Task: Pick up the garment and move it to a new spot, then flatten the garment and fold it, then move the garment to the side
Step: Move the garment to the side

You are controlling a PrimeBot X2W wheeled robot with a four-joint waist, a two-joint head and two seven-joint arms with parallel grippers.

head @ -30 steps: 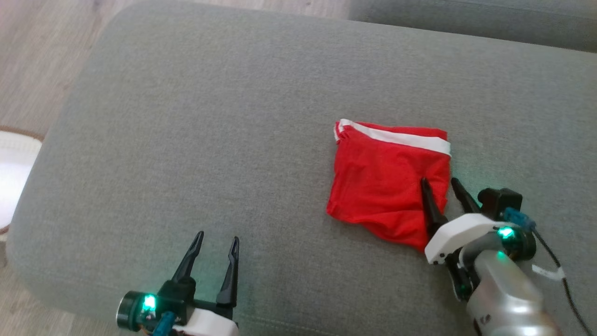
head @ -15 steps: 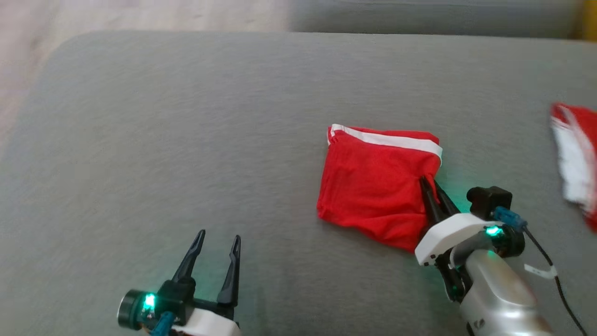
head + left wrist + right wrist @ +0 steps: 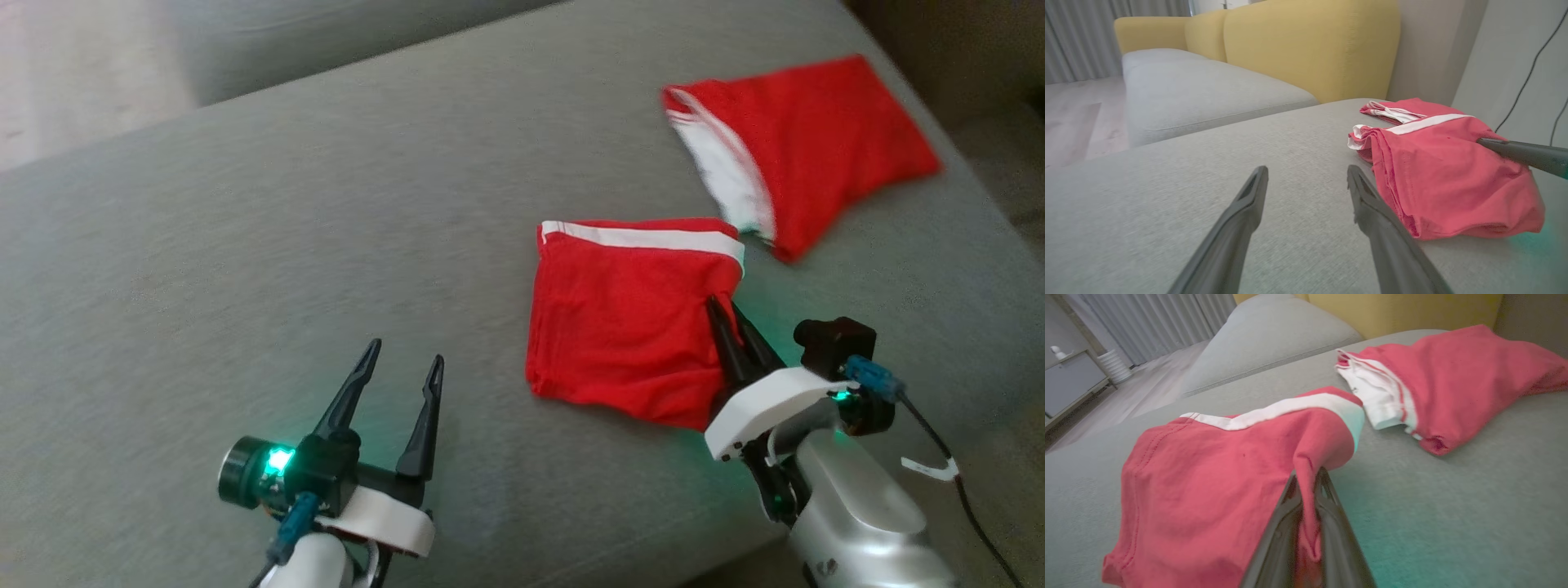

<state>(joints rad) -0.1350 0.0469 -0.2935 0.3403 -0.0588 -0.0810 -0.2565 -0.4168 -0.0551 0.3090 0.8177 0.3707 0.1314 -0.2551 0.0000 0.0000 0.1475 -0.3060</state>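
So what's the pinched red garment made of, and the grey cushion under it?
Red garment: thin, soft, matte knit cloth, maybe cotton; it puckers where pinched. Grey cushion: matte woven upholstery, likely synthetic; fine grainy weave shows.

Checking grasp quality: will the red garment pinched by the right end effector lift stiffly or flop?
Probably floppy: the garment tents softly where the right end effector pinches its edge. Its stacked layers, visible from the side, would likely fall open. It looks thin and light.

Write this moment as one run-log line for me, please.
right pincer: shut on edge of folded red garment | left pincer: open, off the garment | second red garment: behind, on grey cushion
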